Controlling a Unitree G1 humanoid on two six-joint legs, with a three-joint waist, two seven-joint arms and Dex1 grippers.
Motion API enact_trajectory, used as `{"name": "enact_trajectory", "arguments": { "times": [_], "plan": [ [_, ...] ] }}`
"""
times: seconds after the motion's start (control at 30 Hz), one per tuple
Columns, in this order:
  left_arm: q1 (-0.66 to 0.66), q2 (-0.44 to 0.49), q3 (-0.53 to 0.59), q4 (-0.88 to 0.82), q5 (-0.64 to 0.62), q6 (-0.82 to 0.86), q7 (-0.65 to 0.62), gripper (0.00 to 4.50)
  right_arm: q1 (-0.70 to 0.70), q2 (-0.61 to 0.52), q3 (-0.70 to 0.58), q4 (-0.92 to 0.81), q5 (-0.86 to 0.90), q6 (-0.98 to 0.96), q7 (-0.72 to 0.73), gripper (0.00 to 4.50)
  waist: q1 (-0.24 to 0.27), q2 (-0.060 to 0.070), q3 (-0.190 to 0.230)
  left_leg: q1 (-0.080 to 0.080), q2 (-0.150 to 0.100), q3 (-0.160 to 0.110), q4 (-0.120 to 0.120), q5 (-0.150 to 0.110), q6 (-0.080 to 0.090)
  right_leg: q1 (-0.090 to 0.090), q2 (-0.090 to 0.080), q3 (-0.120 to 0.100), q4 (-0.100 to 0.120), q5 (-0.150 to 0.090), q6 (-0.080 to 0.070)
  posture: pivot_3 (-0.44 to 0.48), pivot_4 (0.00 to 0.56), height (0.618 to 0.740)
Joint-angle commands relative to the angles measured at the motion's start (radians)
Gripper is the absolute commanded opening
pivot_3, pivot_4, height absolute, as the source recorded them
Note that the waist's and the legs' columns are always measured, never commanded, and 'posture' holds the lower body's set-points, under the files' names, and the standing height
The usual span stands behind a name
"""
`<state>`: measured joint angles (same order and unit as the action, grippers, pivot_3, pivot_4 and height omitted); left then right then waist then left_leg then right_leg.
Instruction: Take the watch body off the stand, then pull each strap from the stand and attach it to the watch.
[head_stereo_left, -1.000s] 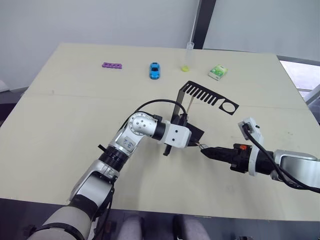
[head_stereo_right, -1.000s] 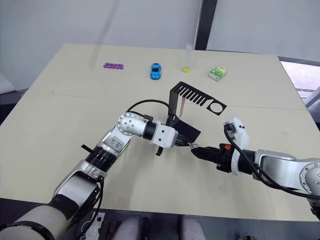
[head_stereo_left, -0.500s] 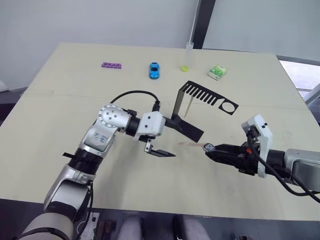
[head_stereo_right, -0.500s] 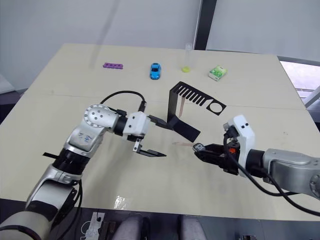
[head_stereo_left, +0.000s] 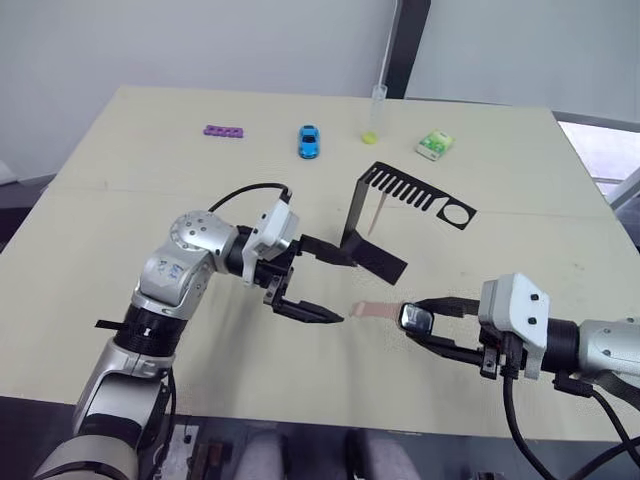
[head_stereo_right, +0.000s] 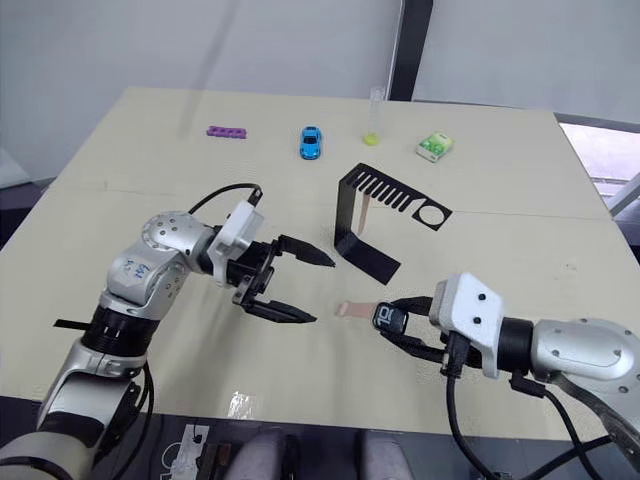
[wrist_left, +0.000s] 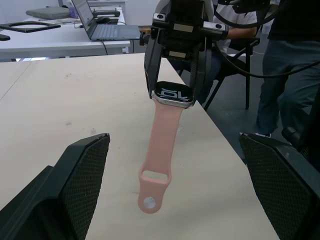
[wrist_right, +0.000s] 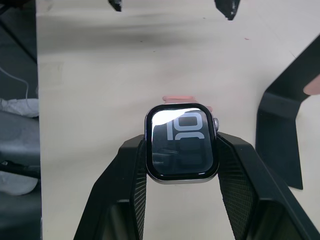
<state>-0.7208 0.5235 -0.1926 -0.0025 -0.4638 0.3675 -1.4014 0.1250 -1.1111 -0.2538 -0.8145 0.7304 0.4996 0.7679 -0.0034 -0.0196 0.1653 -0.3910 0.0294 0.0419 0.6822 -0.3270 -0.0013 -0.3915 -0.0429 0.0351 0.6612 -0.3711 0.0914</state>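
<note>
My right hand (head_stereo_left: 425, 322) is clamped on the watch body (wrist_right: 182, 141), holding it well above the surface (head_stereo_left: 150, 200) with one pink strap (wrist_left: 157, 160) already on it, its long axis pointing toward my left hand (head_stereo_left: 325, 280). My left hand hangs released, fingers spread wide, right beside the stand (head_stereo_left: 385, 215). The second strap (head_stereo_right: 366, 212) hangs from the stand's comb, nearer my left hand, so I judge that arm should fetch it.
</note>
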Motion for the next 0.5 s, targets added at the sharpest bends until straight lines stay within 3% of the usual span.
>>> {"name": "enact_trajectory", "arguments": {
  "times": [0.03,0.33,0.5],
  "plan": [
    [0.016,0.019,0.010,-0.049,0.008,-0.043,-0.009,4.45,-0.009,0.024,0.007,0.002,-0.044,-0.038,0.042,1.50,0.000,0.000,0.000,0.000,0.000,0.000,0.000,0.000,0.000,0.000,0.000,0.000,0.000,0.000,0.000,0.000,0.150,0.740],
    [0.051,0.063,0.009,-0.087,0.037,-0.065,0.018,4.45,-0.081,0.071,0.068,0.036,-0.064,-0.021,0.067,1.50,-0.003,0.000,0.000,0.000,0.000,0.000,0.000,0.000,0.000,0.000,0.000,0.000,0.001,0.000,0.000,0.000,0.150,0.740],
    [0.091,0.125,0.013,-0.070,0.076,-0.105,0.003,4.45,-0.193,0.147,0.233,0.100,-0.148,-0.045,0.068,1.50,-0.006,0.000,0.000,0.001,0.000,0.000,0.000,0.000,0.000,0.000,0.000,0.000,0.001,0.000,0.000,0.000,0.150,0.740]
  ]
}}
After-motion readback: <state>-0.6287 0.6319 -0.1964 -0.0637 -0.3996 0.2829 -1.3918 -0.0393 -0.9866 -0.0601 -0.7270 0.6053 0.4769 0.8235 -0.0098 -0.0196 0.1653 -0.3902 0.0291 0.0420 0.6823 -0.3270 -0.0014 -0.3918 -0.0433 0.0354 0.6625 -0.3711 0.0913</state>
